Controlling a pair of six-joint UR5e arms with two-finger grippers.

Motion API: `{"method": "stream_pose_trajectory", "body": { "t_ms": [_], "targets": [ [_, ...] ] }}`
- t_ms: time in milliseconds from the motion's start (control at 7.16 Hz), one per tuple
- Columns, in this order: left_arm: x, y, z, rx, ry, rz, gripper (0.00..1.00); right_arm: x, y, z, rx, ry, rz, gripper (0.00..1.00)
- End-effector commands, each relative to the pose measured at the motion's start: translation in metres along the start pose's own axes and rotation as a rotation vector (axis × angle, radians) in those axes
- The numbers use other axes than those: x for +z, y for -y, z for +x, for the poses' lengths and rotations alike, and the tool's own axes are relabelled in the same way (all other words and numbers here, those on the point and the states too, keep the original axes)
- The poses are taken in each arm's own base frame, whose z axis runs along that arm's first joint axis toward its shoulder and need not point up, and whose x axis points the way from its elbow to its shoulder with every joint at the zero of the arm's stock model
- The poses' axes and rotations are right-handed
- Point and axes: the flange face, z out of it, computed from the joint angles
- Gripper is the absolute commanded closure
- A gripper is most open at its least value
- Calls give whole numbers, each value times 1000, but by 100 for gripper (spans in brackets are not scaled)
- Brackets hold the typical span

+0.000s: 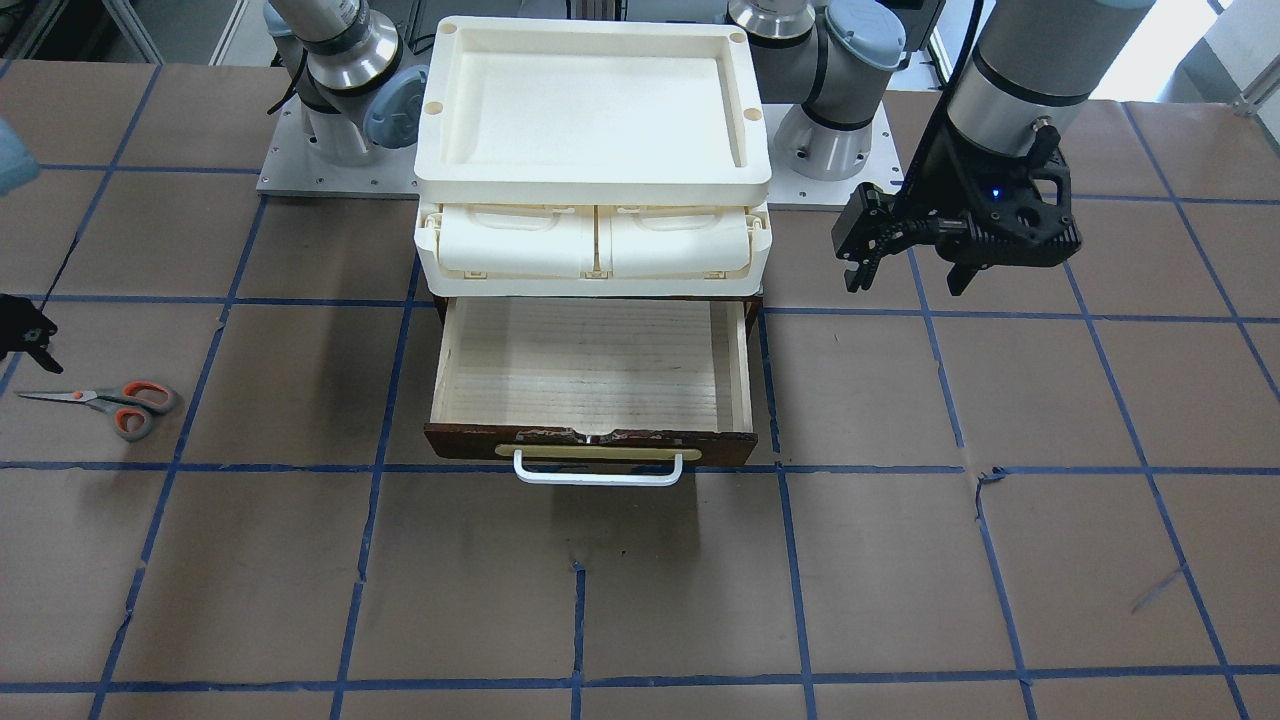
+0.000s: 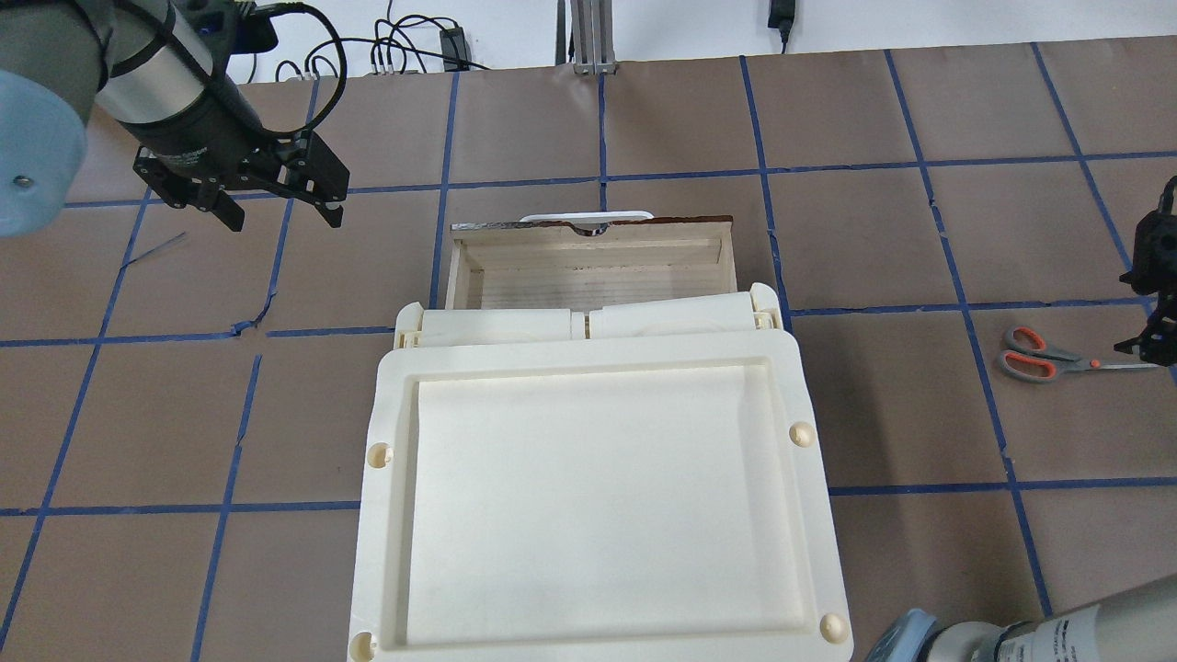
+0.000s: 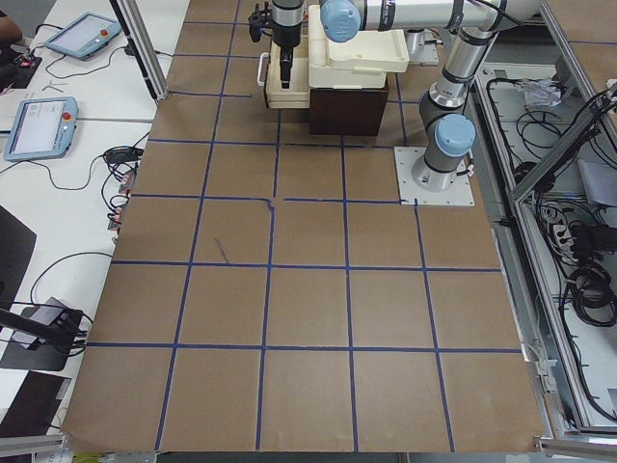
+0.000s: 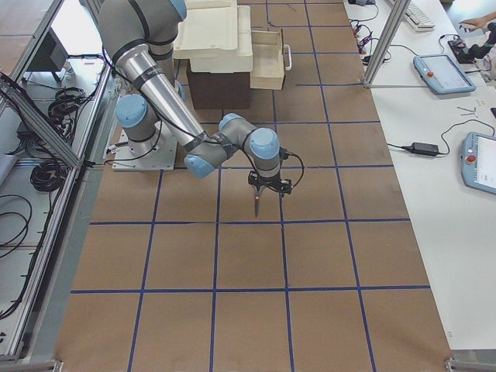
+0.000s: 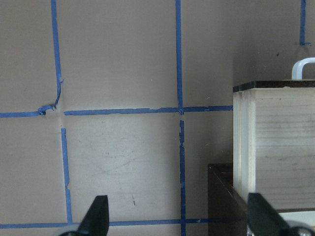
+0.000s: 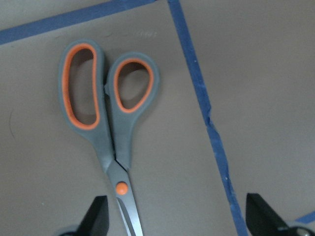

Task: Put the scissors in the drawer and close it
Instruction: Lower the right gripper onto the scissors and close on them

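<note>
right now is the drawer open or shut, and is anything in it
Open and empty: the drawer is pulled out, with its bare pale wood floor showing. The scissors lie on the table, outside it.

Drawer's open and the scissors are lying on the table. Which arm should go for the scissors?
Right. The right hand hangs open near the scissors, above the table by the tips of the blades. The left hand is open too, but it sits beside the drawer, across the table from them.
</note>
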Motion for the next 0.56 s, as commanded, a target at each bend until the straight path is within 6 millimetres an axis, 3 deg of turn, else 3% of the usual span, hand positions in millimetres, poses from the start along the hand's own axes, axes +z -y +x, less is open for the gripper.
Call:
{"method": "stream_pose_trajectory", "body": {
  "t_ms": [0,419],
  "targets": [
    [0,0,0,8,1,-4,0,21,11,-27,-48,4,3,12],
    [2,-1,0,14,-2,-10,0,25,9,-22,-40,69,40,14]
  ]
}}
